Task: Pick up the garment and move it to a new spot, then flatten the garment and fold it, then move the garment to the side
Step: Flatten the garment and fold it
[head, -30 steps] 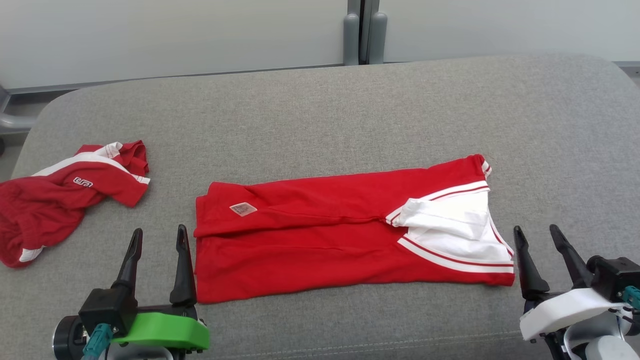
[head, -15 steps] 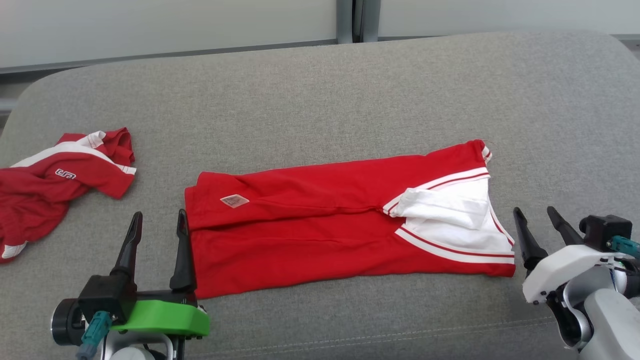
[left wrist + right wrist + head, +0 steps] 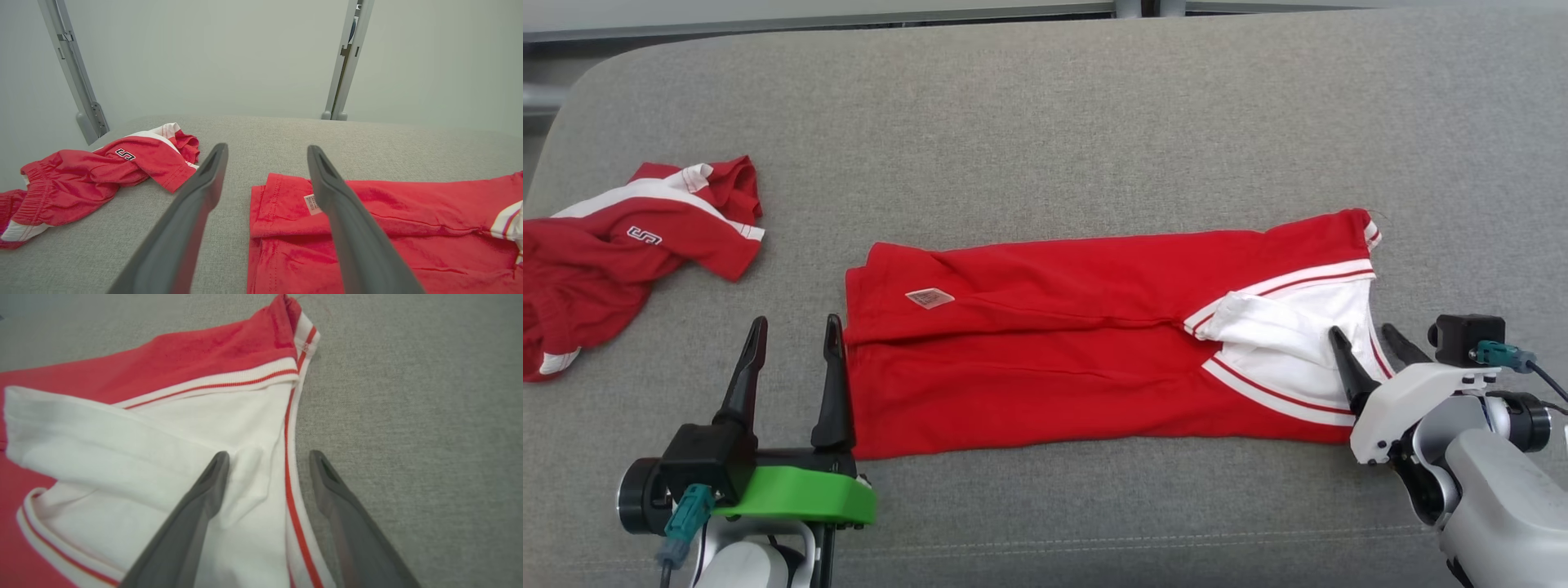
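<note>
The garment (image 3: 1094, 343), red and folded lengthwise, lay flat on the grey cushion (image 3: 1045, 131) near its front edge. Its long axis ran left to right across the head view, the right end sitting a little farther from the robot. The white, stripe-trimmed end pointed to the robot's right. The plain red end, with a small label (image 3: 929, 298) near its far corner, pointed left. A fold line ran along the length, roughly mid-width. The left gripper (image 3: 796, 320) stood at the garment's left end, fingers pointing away from the robot and spread apart, holding nothing. In the left wrist view (image 3: 267, 147) its right finger lay over the red cloth (image 3: 367, 228) and its left finger over bare cushion, though the gripper stood just left of that edge; whether it touched the cloth I could not tell. The right gripper (image 3: 1361, 331) was at the right end, its forearm coming in from the lower right and its fingers angled forward. They too were wide apart and empty. In the right wrist view (image 3: 268, 453) its left finger lay over the white panel (image 3: 163, 437) and its right finger over the cushion just past the striped border. Red shorts (image 3: 629, 245) lay crumpled well to the left, apart from the garment.
</note>
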